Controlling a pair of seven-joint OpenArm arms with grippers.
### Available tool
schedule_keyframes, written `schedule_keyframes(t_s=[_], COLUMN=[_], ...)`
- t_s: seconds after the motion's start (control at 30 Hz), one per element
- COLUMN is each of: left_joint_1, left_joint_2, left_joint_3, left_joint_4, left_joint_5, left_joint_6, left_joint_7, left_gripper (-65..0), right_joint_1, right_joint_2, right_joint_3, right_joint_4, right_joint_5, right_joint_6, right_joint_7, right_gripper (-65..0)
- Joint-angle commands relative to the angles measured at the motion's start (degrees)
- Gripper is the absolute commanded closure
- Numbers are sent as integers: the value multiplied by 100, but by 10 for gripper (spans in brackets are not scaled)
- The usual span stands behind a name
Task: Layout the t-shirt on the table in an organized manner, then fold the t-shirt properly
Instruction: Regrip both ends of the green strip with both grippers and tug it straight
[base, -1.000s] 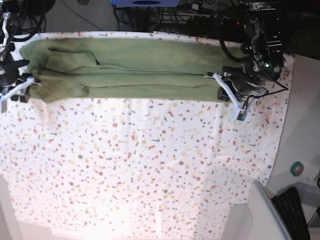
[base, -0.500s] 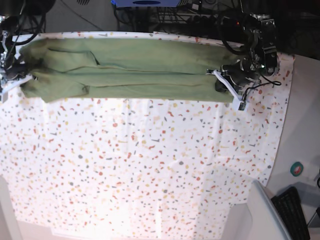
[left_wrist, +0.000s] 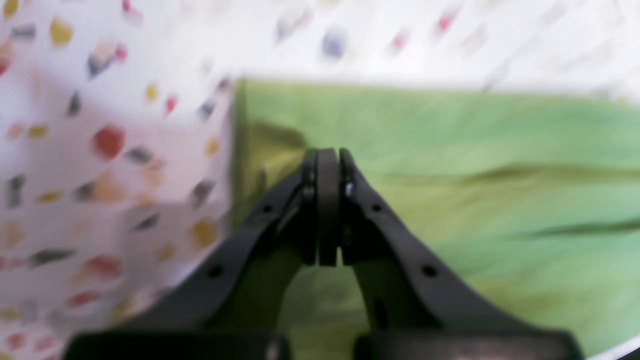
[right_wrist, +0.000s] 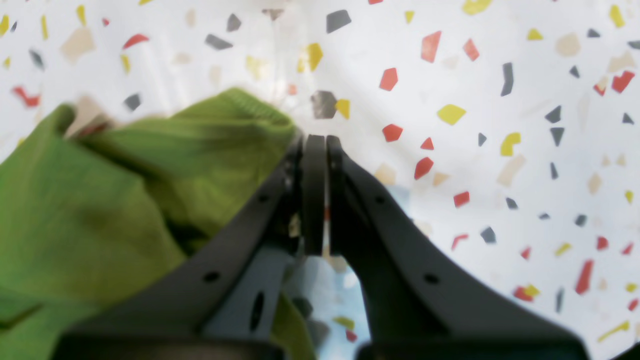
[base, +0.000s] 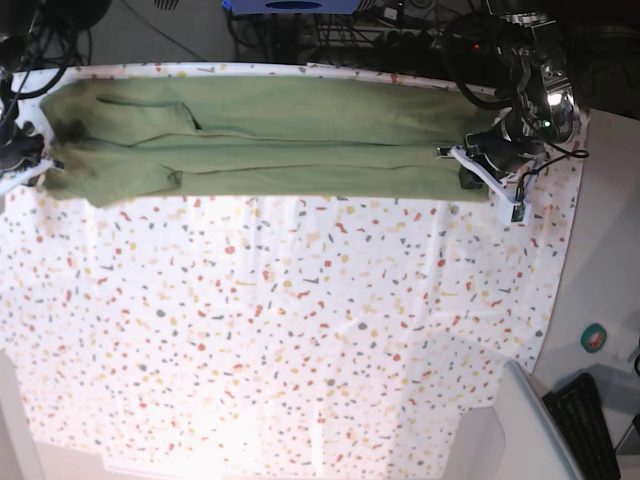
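The olive-green t-shirt (base: 270, 140) lies stretched in a long folded band along the far edge of the speckled table (base: 300, 330). My left gripper (base: 468, 172) is at the band's right end in the base view. In the left wrist view this left gripper (left_wrist: 327, 155) is shut, its tips pressed together on the t-shirt (left_wrist: 450, 175) near a corner. My right gripper (base: 38, 165) is at the band's left end. Seen from the right wrist, the right gripper (right_wrist: 315, 140) is shut, pinching the raised edge of the t-shirt (right_wrist: 100, 200) over the table (right_wrist: 500, 100).
Past the cloth's right edge runs a plain grey-white surface (base: 600, 250) with a small round green object (base: 595, 337). A black keyboard (base: 585, 425) and a grey box corner (base: 520, 430) sit at the lower right. Dark cables and equipment (base: 330, 30) crowd the far side.
The right gripper has gone from open to shut at the shirt's left end. The left gripper moved right with the shirt's end, and the band is now longer and tauter.
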Motion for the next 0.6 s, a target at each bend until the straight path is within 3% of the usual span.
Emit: schedule_keyframes(t_s=[0.0, 0.17, 0.33, 0.37, 0.43, 0.47, 0.57], left_joint_1=[-1, 17, 26, 78, 175, 219, 245], left_joint_2=[-52, -166, -158, -166, -175, -175, -290], left_joint_3=[-71, -62, -45, -62, -80, -89, -89], left_joint_4=[108, 73, 223, 293, 513, 592, 627], left_joint_5=[-183, -579, -561, -561, -553, -526, -526], left_joint_6=[-28, -28, -28, -28, -19, -11, -2], left_joint_7=[-78, -78, -78, -69, -69, -69, -69], left_gripper=[0, 0, 0, 0, 0, 0, 0], right_joint_1=[-87, -491, 10, 124, 326, 361, 397], right_joint_2=[110, -92, -198, -180, -171, -171, -198], right_joint_3=[48, 12, -207, -295, -418, -480, -779], right_joint_4=[298, 1502, 1441, 1370, 1317, 1326, 1423], right_joint_5=[34, 34, 43, 43, 43, 43, 52], right_joint_6=[-49, -14, 3, 3, 3, 3, 214], right_joint_7=[85, 77, -460, -662, -961, -1022, -1075], right_gripper=[0, 0, 0, -27, -168, -200, -207])
